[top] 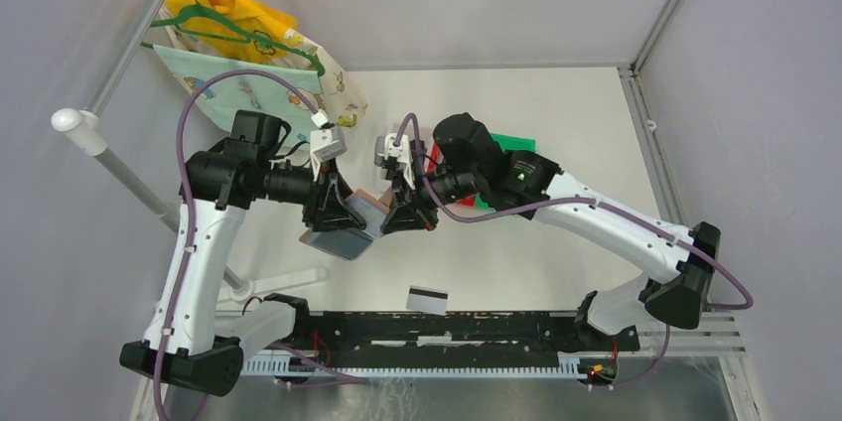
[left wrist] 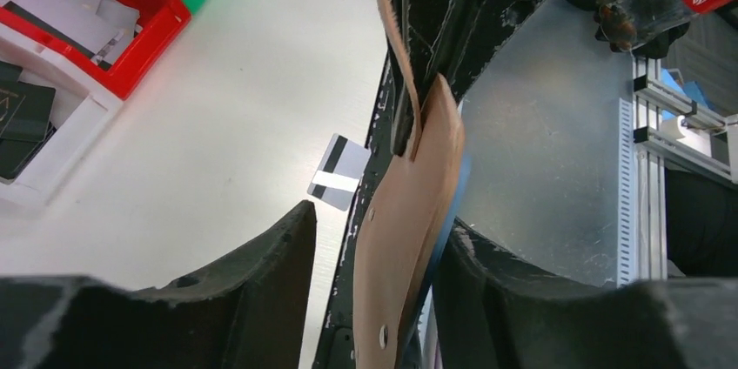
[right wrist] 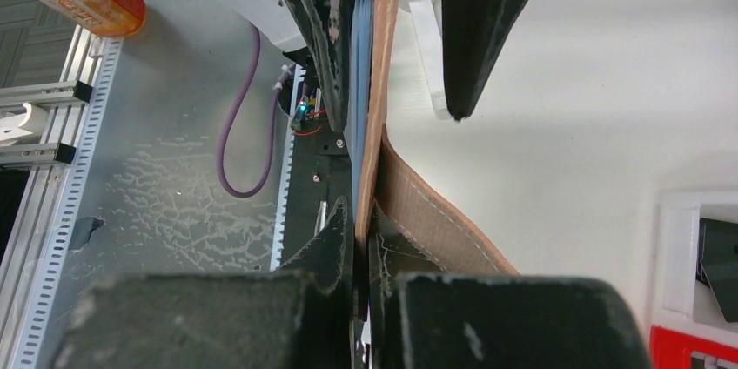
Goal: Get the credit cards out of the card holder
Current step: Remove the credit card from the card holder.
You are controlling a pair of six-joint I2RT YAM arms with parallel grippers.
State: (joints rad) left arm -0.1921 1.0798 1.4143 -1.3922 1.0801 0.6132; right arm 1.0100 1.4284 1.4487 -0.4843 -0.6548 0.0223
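Top external view: both arms meet over the tabletop [top: 556,272], with the reddish-brown card holder [top: 343,234] lifted between them. Right claw [right wrist: 361,251] is clamped tight on one edge of it. Left claw [left wrist: 374,247] stands apart around it, one finger against the blue inner side, the other clear of the leather. One white credit card [top: 426,299] with a black stripe lies flat near the tabletop's front edge.
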